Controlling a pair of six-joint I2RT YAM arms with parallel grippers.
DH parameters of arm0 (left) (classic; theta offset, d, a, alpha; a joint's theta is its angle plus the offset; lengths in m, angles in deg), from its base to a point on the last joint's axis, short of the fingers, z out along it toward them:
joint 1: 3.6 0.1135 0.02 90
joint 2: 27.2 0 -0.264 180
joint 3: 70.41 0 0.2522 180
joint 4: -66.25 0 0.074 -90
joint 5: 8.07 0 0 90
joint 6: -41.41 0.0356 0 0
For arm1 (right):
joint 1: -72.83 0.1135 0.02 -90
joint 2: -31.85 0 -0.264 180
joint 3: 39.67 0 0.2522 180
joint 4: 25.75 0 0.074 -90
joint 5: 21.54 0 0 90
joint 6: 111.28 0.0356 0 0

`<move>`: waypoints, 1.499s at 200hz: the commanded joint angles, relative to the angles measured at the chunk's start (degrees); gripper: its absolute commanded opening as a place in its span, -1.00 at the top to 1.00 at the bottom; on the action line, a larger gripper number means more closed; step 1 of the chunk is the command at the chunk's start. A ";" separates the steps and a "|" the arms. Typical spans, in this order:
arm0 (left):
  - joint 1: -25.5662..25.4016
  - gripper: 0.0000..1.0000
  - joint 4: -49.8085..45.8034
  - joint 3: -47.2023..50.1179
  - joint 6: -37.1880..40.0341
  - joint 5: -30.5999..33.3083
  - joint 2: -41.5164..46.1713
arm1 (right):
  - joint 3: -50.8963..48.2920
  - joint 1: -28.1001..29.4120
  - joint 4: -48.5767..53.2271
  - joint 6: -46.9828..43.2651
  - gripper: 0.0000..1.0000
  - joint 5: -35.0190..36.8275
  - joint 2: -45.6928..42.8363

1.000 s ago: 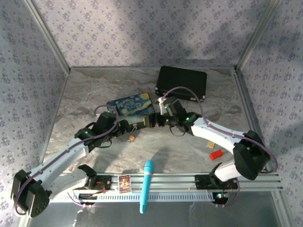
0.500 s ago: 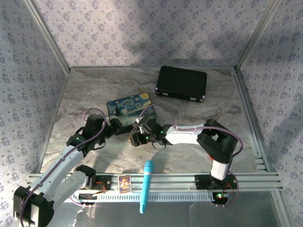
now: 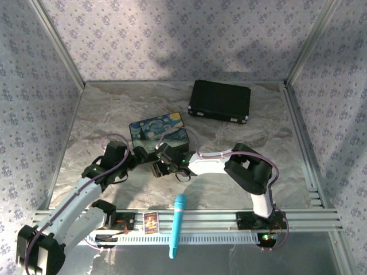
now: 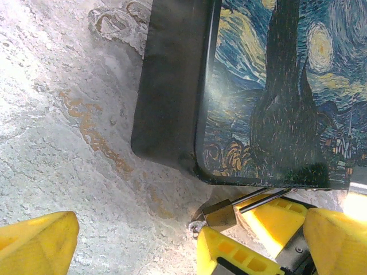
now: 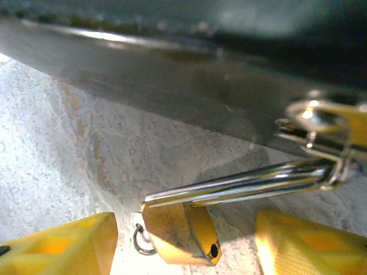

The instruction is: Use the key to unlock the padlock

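The left gripper (image 3: pixel 142 157) hangs low over the marbled bench (image 3: pixel 103 114) at near left, jaws spread wide and grasping nothing. Just right of it the padlock (image 4: pixel 220 215) lies on its side on the bench, close beside the near edge of the Starry Night box (image 3: pixel 159 130), its thin silver shackle (image 5: pixel 246 183) running along that edge. The right gripper (image 5: pixel 184 235) straddles the brass body, closing: bare bench still shows between the body and each of its yellow fingers (image 5: pixel 57 249). A small ring (image 5: pixel 139 238) hangs at the body's end. At the shackle's other end sits a tangle of bright metal (image 5: pixel 321 117), possibly a key ring, too blurred to tell. Further right a blue marker (image 3: pixel 178 226) lies across the near rail, and a black case (image 3: pixel 219 100) lies flat at far right, well apart
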 commanded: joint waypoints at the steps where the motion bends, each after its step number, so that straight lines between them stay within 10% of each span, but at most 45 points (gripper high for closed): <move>1: 0.28 -1.00 -0.03 -0.51 -0.47 0.24 0.88 | 1.05 0.36 2.59 0.75 -0.26 1.37 2.42; 129: 0.28 -1.00 -1.36 -2.50 2.98 2.36 1.60 | -11.73 -2.44 -8.81 7.62 0.49 -6.37 -2.76; 175: -6.50 -1.00 -4.45 -10.84 22.90 11.85 -2.05 | -21.93 -7.50 -26.47 12.66 0.70 -16.56 -5.48; 224: -21.79 -1.00 -19.79 -29.73 48.44 32.47 -24.30 | -29.09 -12.22 -40.42 16.21 0.80 -24.24 -4.33; 300: -23.72 -0.68 -14.53 -30.32 64.97 23.22 -38.15 | -31.68 -11.80 -54.51 25.35 0.91 -21.75 -0.93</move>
